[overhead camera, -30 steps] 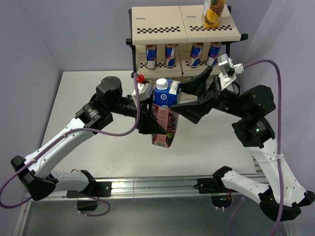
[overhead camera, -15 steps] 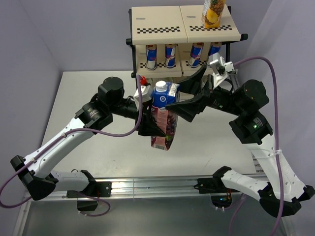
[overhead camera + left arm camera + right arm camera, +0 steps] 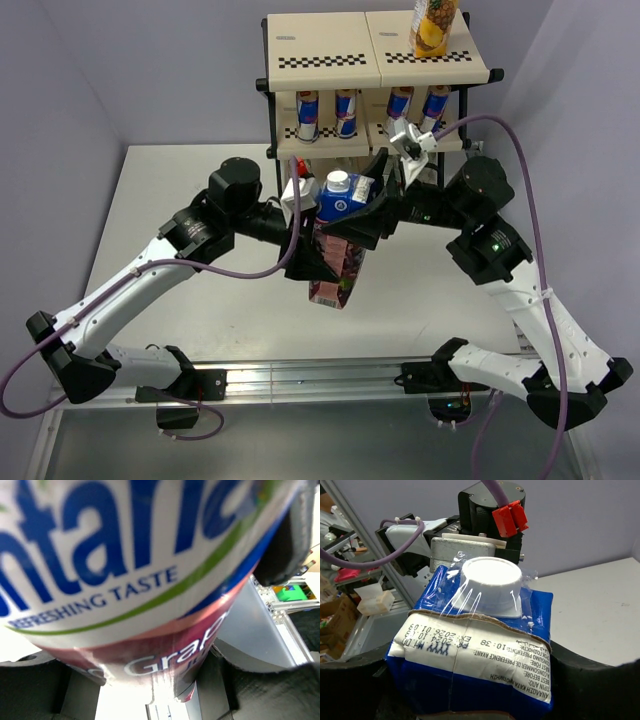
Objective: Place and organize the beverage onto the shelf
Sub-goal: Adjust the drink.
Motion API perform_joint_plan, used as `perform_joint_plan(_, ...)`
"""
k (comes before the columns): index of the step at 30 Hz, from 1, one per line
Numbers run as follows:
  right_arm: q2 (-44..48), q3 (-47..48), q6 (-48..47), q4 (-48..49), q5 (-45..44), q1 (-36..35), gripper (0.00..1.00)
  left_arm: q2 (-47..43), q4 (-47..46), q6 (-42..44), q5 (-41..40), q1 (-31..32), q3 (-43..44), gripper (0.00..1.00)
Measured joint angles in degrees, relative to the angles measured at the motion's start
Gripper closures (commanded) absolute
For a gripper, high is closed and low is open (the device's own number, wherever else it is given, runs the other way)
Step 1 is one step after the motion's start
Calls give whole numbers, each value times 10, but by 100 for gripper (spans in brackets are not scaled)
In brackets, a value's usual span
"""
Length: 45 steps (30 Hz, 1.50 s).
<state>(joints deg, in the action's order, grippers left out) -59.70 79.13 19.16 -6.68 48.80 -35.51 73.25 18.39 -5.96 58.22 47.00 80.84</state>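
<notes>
Purple carton (image 3: 337, 262) up in air over counter (image 3: 160, 190), tilted, white cap (image 3: 491, 582) toward shelf (image 3: 370, 62). Left hand (image 3: 318, 258) clamped on carton's lower body. Right hand (image 3: 360, 212) closed round its blue top, fingers pressed either side. Yellow carton (image 3: 433, 25) upright on shelf's top board, right end. Four cans (image 3: 347, 113) in row on middle tier.

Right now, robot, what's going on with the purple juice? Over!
Left gripper and right gripper both clamped on purple carton, held above table. Yellow carton on shelf top, cans below. No blocker seen.
</notes>
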Motion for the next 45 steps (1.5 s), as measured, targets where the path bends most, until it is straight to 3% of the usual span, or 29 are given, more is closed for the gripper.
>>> perform_joint_plan(1, 7, -8, -1, 5, -4, 0, 88, 0, 0, 3, -2, 2, 0, 67)
perform_joint_plan(3, 25, -30, 1, 23, -12, 0, 96, 0, 1, 7, -7, 6, 0, 57)
perform_joint_plan(5, 49, -63, 7, 59, -24, -1, 98, -1, -6, 8, -12, 10, -6, 35)
perform_joint_plan(8, 85, -113, 10, 106, -37, -1, 100, -16, -56, -3, -28, 14, -43, 21)
perform_joint_plan(12, 120, -168, 0, 139, -45, -1, 100, -46, -164, -49, -62, 10, -76, 21)
perform_joint_plan(16, 127, -197, -7, 166, -33, -3, 100, -67, -246, -102, -82, 2, -90, 30)
perform_joint_plan(22, 143, -205, -1, 187, -34, -2, 100, -51, -327, -140, -71, 3, -98, 15)
perform_joint_plan(32, 144, -205, -19, 149, -33, -2, 100, -36, -371, -164, -57, 4, -101, 9)
perform_joint_plan(45, 128, -155, -61, 82, -42, -2, 100, -18, -323, -158, -60, 4, -113, 2)
